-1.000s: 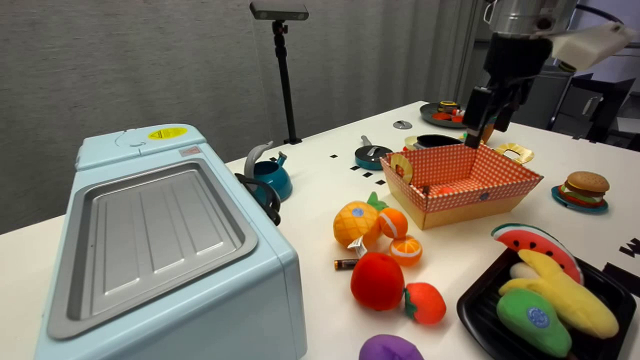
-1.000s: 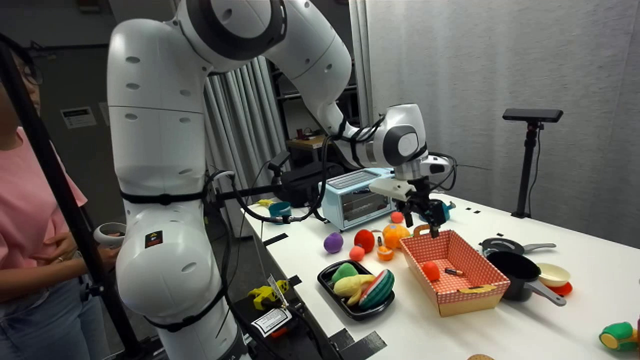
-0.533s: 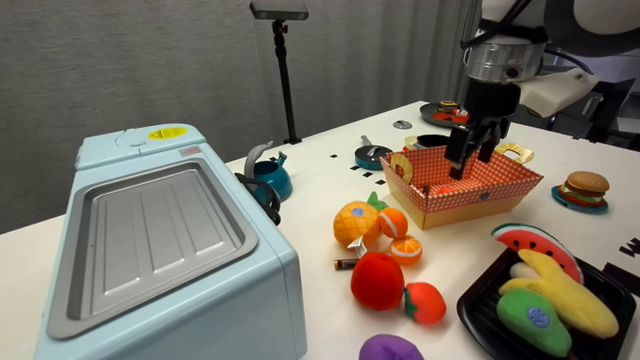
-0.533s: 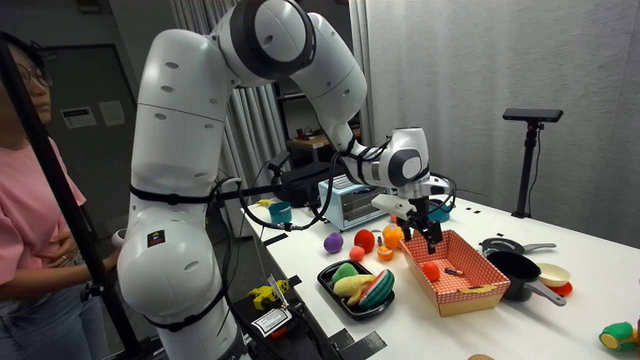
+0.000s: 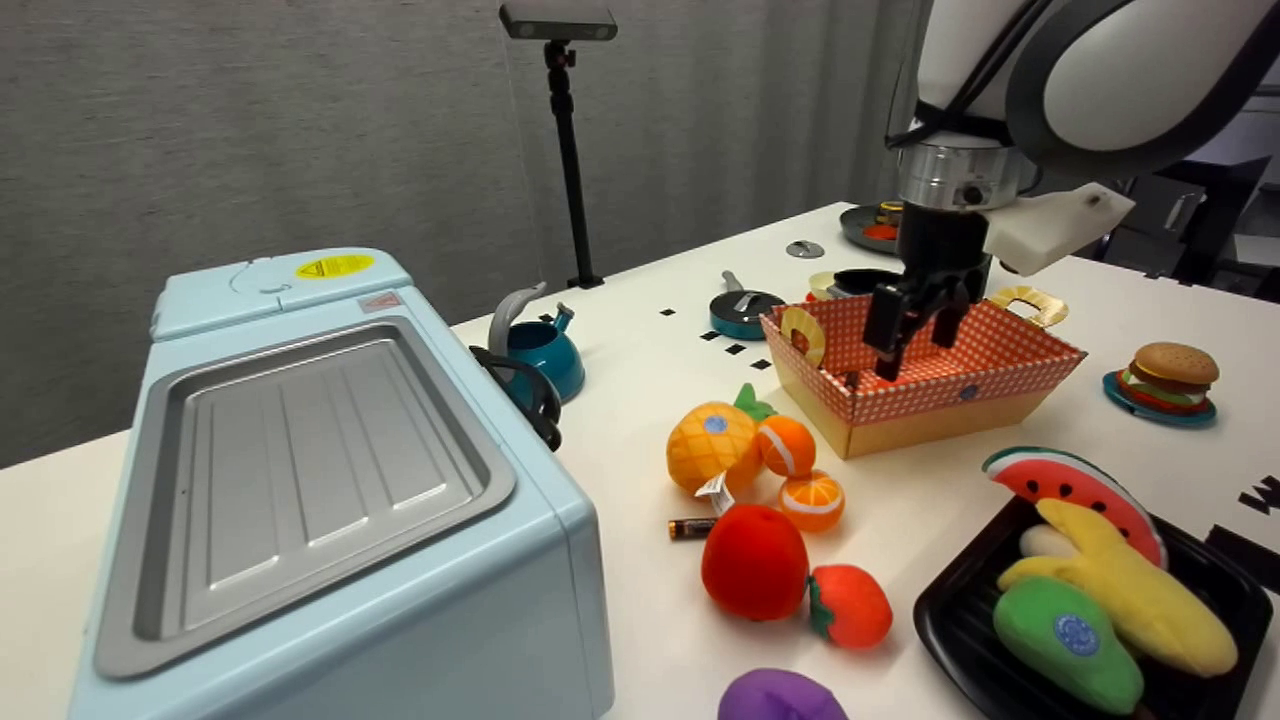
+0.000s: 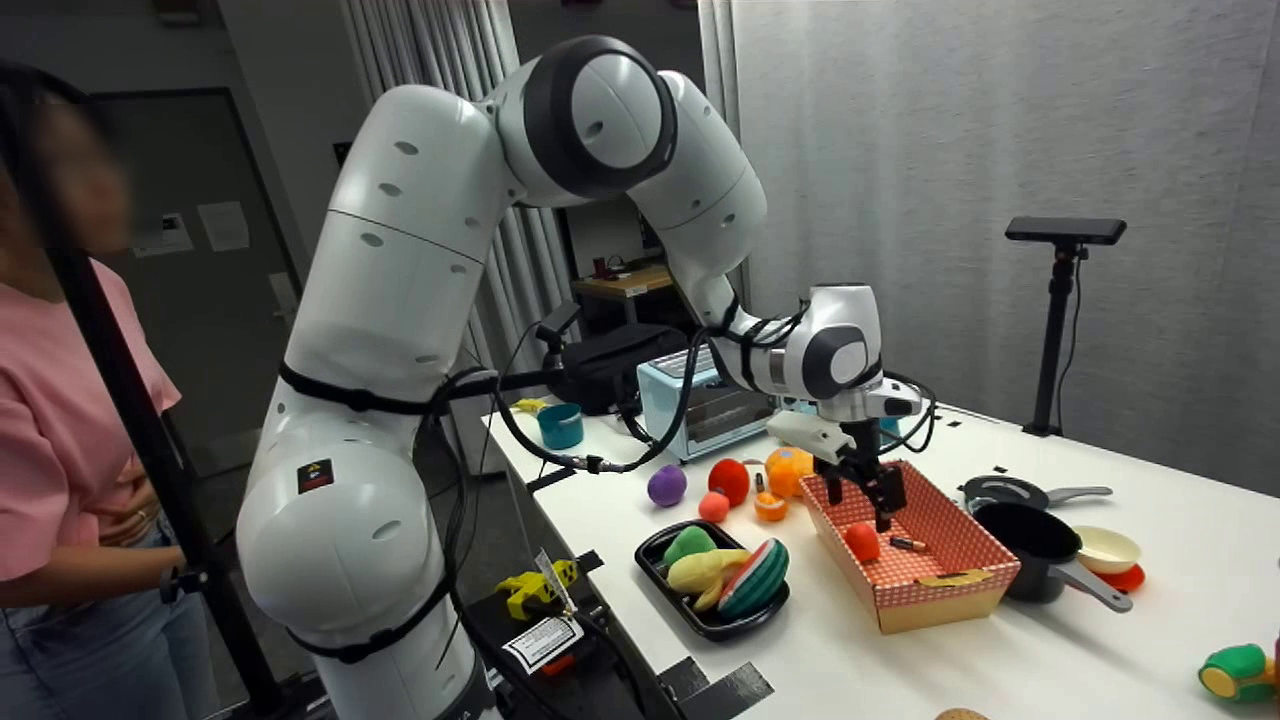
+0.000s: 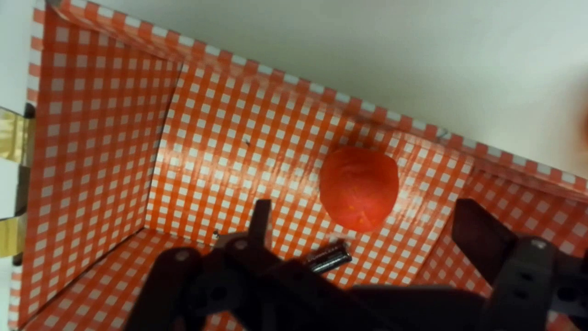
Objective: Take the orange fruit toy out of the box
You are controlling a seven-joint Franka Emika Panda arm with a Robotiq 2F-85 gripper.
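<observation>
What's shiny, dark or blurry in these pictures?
Wrist view: glare inside the box, beside the orange fruit toy; the gripper looks nearly black; a reddish blob at the right edge is too fuzzy to name. In an exterior view: the person's face is smeared.

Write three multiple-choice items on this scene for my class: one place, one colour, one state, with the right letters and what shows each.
1. Where is the orange fruit toy?
A) in the black tray
B) inside the box
C) in the saucepan

2. What colour is the toaster oven?
A) pale blue
B) red
C) yellow

3. How does the pincer stand?
A) shut on the toy
B) shut, empty
C) open

Key:
1 B: the wrist view shows it against the box's checked lining.
2 A: both exterior views show a pale blue shell.
3 C: the wrist view shows its fingers wide apart.
</observation>
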